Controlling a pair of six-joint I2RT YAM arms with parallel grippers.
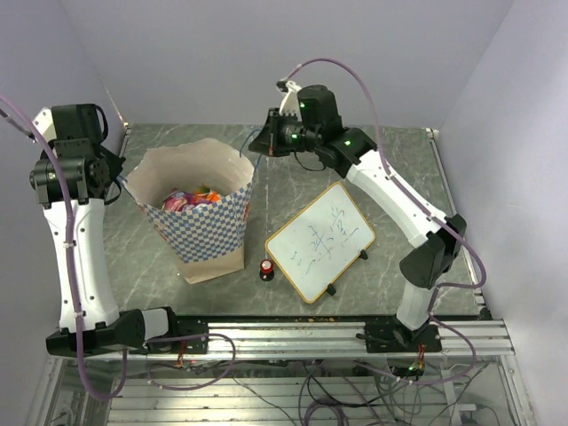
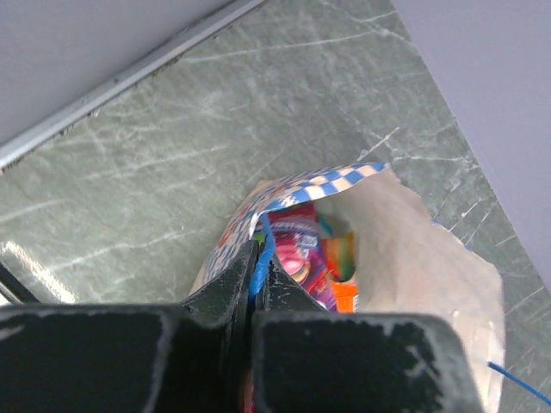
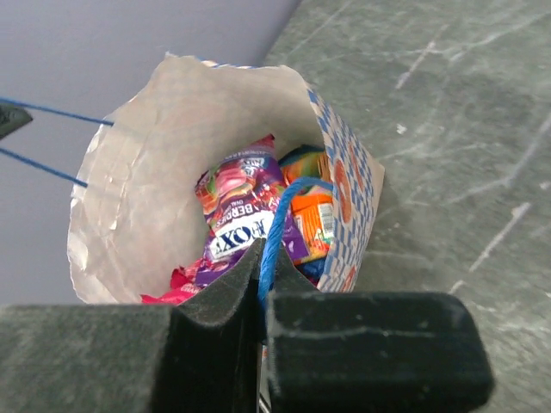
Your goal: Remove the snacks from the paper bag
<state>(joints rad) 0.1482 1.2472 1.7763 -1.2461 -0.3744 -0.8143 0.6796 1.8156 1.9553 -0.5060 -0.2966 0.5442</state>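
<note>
The large cream paper bag with a blue-and-white checkered band [image 1: 209, 226] stands upright with its mouth open on the left half of the grey marbled table [image 1: 390, 160], toward the near edge. The crinkly foil snack packets [image 3: 245, 219], purple-pink, orange and red, lie inside it. The left gripper [image 2: 258, 258] is clenched on one thin blue cord handle [image 2: 263, 237]. The right gripper [image 3: 261, 271] pinches the other blue cord handle [image 3: 284, 206]. A wood-framed whiteboard [image 1: 319, 240] and a small red-topped black knob [image 1: 266, 267] sit just right of the bag.

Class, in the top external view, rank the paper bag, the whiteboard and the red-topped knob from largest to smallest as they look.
1. paper bag
2. whiteboard, somewhat smaller
3. red-topped knob, by far the smallest
</note>
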